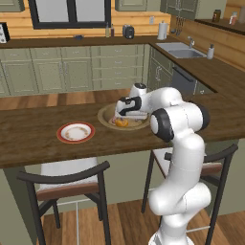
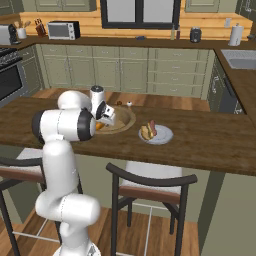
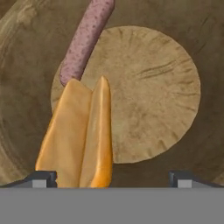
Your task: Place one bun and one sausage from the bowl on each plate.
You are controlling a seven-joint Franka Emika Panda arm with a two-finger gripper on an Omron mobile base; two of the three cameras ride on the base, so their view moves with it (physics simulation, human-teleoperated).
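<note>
Left base view: the gripper (image 1: 119, 118) hangs over the bowl (image 1: 106, 117), a bun (image 1: 121, 122) beneath; the red plate (image 1: 75, 132) lies at the bowl's 8 o'clock. Right base view: the grey plate (image 2: 162, 137) carries a bun and sausage. Hand view: jaws apart, the bun between them, a sausage (image 3: 85, 38) at 12 o'clock.

The pincer (image 3: 112, 177) hangs low over the bowl (image 3: 192, 39) with jaws wide apart. A bun (image 3: 78, 135) lies just inside the left tip, and the sausage (image 3: 85, 37) beyond it. The bowl's floor to the right is free.
</note>
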